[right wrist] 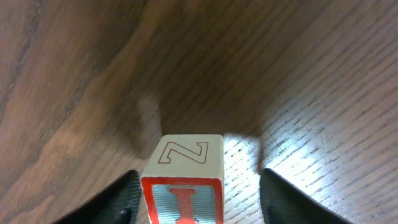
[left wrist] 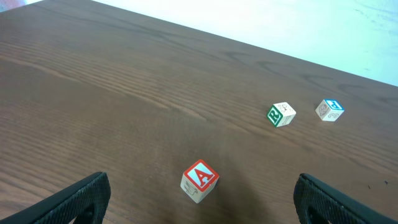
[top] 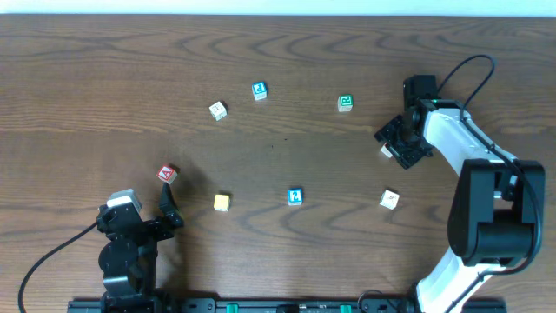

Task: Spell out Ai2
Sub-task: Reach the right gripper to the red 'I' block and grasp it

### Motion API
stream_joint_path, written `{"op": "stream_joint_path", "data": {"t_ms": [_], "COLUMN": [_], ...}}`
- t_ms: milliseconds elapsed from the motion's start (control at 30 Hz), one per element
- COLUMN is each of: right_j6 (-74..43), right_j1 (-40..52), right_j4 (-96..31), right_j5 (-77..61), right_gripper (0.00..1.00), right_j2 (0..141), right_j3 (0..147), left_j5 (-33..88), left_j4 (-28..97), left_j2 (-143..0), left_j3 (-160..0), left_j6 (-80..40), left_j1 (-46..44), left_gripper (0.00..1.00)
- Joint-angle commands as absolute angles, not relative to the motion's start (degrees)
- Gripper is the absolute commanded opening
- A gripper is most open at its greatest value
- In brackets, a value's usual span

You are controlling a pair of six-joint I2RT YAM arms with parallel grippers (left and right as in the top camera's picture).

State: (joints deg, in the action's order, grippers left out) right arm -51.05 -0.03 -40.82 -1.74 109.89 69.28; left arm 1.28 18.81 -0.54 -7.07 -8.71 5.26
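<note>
left gripper (left wrist: 200, 209) sits raised at the near-left corner of the table (top: 104, 78), fingers spread wide, nothing in them. the a block (left wrist: 199, 180) is just ahead, centred btwn the fingers but apart from both, red a facing up twd the cam. looks like the arm is lined up so it can go straight in w/o turning.

moving rt: a yellow block (top: 221, 202) lies near the front. a white block (top: 217, 110) and a blue block (top: 259, 90) sit further back, apart from each other. mid-table there's a 2nd blue block (top: 294, 196). its glyph could be the 2, but it's too small to read for sure. a green block (top: 345, 103) sits at the back.

right gripper (top: 398, 143) is at table level on the rt side, fingers partly apart and straddling the i block (right wrist: 183, 154), which shows a red i on the near face and an n on top. the finger on the view's left is just beside it and a gap shows on the other side, so not clamped yet imo. the low, square-on pos is prob so the fingers meet 2 flat faces. a 2nd white block (top: 389, 199) lies nearer the front, well apart.

by the layout, 0 of 3 letters are set in a row yet.
</note>
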Motion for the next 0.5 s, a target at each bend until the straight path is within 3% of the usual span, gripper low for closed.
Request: {"op": "stream_joint_path", "data": {"t_ms": [0, 100, 467], "right_j6": [-51.2, -51.2, -47.1], "right_j1": [0.4, 0.4, 0.4], "right_j4": [-40.7, -40.7, -41.3], "right_j5": [-1.3, -1.3, 0.2], "right_gripper": [0.52, 0.43, 0.36], "right_j2": [110.0, 110.3, 110.7], "right_j3": [70.1, 70.1, 70.1], "left_j5": [1.1, 1.1, 1.1], "left_j4": [19.3, 19.3, 19.3], "left_j2": [-0.3, -0.3, -0.3], "left_j3": [-5.8, -5.8, -5.8], "left_j6": [-7.7, -7.7, -7.7], "left_j1": [5.6, 5.6, 5.6], "left_gripper": [0.95, 0.95, 0.95]}}
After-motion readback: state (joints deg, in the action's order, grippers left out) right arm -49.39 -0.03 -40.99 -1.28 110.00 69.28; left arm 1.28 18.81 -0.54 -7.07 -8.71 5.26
